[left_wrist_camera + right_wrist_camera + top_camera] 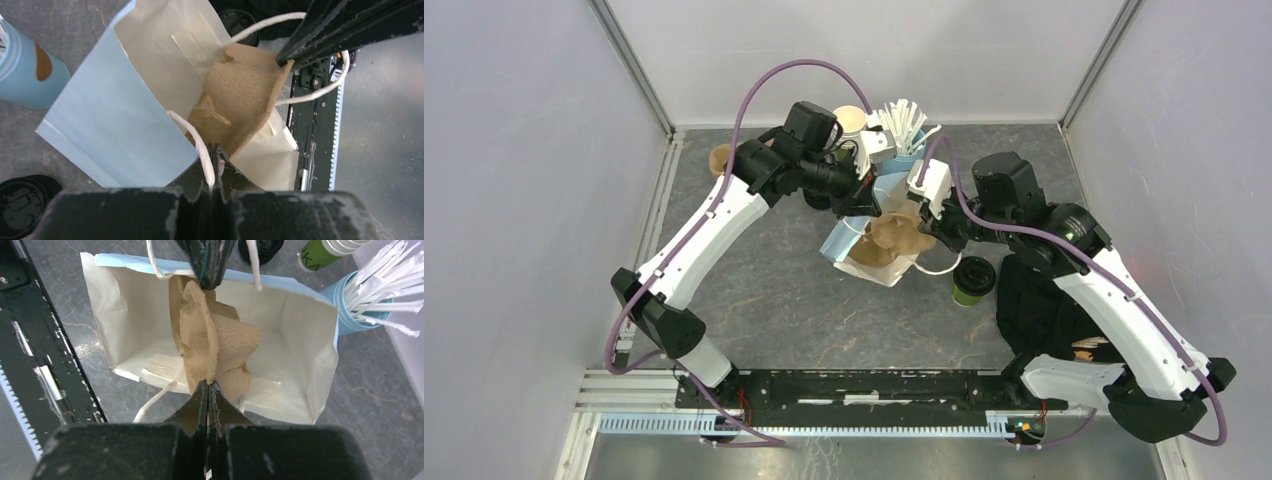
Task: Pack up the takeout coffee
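Coffee: the takeout coffee (973, 281) stands upright on the table (764, 300) with its black lid on. It is outside the bag, just to the bag's right.
Coffee and jaws: the cup touches neither pair. It sits nearer the arm bases than both, closest to the right gripper, and well apart from the left.
Cloth: a black cloth (1034, 300) lies bunched just right of the cup, under the right arm.
Bag: the paper bag (125, 315), pale blue outside and white inside, is tipped with its mouth open between the two grippers.
Right gripper (207, 387): its jaws are pressed together on the edge of a brown cardboard carrier (225, 340), which stands on edge in the bag's mouth.
Left gripper (212, 155): its jaws pinch the bag's rim, with the white cord handle (192, 135) caught between them.
Far side: a blue holder of white wrapped straws (904, 135) stands beside a stack of cups (849, 120). Loose black lids (20, 205) lie near the holder.
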You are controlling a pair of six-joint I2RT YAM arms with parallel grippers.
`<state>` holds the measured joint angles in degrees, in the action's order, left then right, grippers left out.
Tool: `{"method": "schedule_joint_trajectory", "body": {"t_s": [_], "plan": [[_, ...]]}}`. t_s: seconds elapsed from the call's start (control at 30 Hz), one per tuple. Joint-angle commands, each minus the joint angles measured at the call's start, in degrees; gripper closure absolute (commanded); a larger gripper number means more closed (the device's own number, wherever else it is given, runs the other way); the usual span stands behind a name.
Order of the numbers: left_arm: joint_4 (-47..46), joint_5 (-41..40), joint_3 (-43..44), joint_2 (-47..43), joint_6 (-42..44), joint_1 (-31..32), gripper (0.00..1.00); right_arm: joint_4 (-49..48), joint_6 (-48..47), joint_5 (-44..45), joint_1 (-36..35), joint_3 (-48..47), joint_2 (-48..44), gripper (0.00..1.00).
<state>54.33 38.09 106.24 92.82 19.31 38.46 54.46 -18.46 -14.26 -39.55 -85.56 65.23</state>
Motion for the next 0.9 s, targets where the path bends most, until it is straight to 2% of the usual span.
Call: {"method": "schedule_joint_trajectory", "body": {"t_s": [0.0,0.3,0.5,0.87], "plan": [[-2.27,3.24,-2.51,-5.19,1.77,0.39,0.98,-4.19,-8.84,0.79,-0.98,0.47,0.67,1.00],[-9.38,4.92,-8.95,-9.86,-1.59,0.52,0.98,-5.40,-11.52,4.06,-2.15,-0.44,4.55,1.00],[-11.61,5.33,-10.96,-11.18,-2.30,0.59,0.98,-9.22,-6.65,9.93,-2.18,1.24,5.58,1.00],[-17.43,6.03,-14.92,-13.35,-4.65,0.57,0.98,-10.56,-5.86,4.92,-2.17,3.47,9.37,1.00]]}}
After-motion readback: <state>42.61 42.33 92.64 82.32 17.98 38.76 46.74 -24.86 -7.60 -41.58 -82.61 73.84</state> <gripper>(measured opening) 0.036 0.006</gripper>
